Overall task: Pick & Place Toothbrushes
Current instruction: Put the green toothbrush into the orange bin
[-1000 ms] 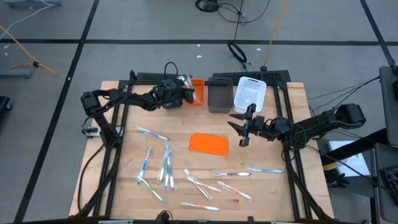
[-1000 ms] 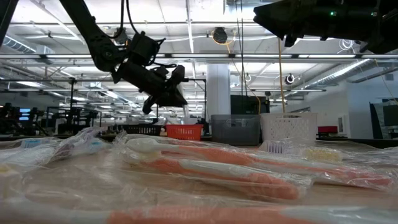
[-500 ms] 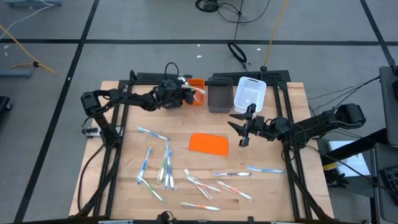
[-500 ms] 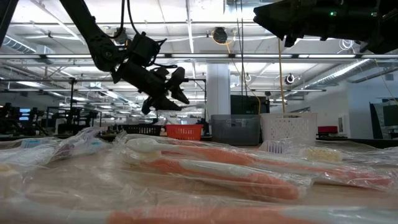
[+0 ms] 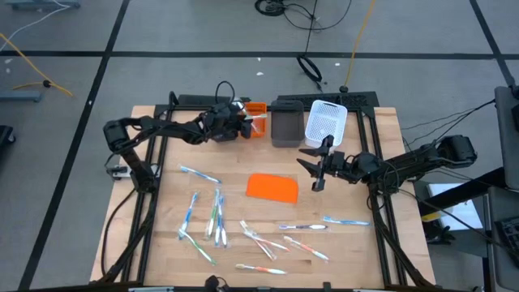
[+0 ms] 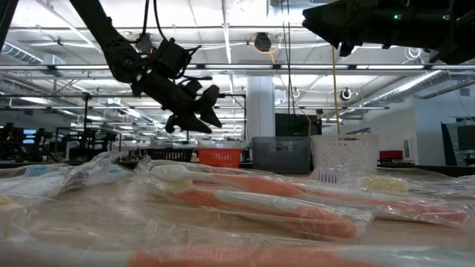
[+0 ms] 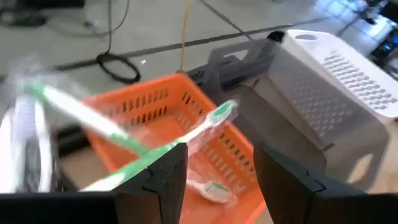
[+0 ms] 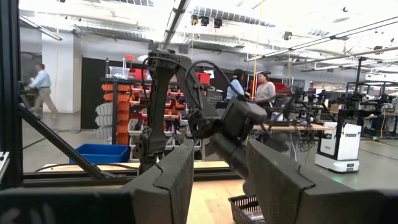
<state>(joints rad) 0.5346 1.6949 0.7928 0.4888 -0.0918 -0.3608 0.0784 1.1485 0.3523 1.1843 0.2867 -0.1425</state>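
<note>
Several toothbrushes (image 5: 215,215) lie loose on the wooden table's near half, some in clear wrappers. My left gripper (image 5: 246,123) stands open at the orange bin (image 5: 261,107), at the table's far edge. In the left wrist view a green-and-white toothbrush in a clear wrapper (image 7: 205,124) slants over the bin's (image 7: 137,106) opening, just past my open fingers. Another toothbrush (image 7: 208,186) lies inside the bin. My right gripper (image 5: 312,170) hangs open above the table's right half, with nothing between its fingers. My left gripper is open above the orange bin. The wrapped green toothbrush's handle (image 7: 140,163) runs behind one finger (image 7: 161,180), which hides the spot, so I cannot tell whether it touches. The brush's head end (image 7: 227,111) points away over the bin.
A grey bin (image 5: 285,126) and a white slotted basket (image 5: 326,122) stand right of the orange bin. A flat orange sheet (image 5: 272,187) lies mid-table. The left arm reaches along the far edge.
My left gripper has opened above the orange bin and rolled a little about its own line, staying in place. The wrapped toothbrush that it held is let go and slants over the bin.
</note>
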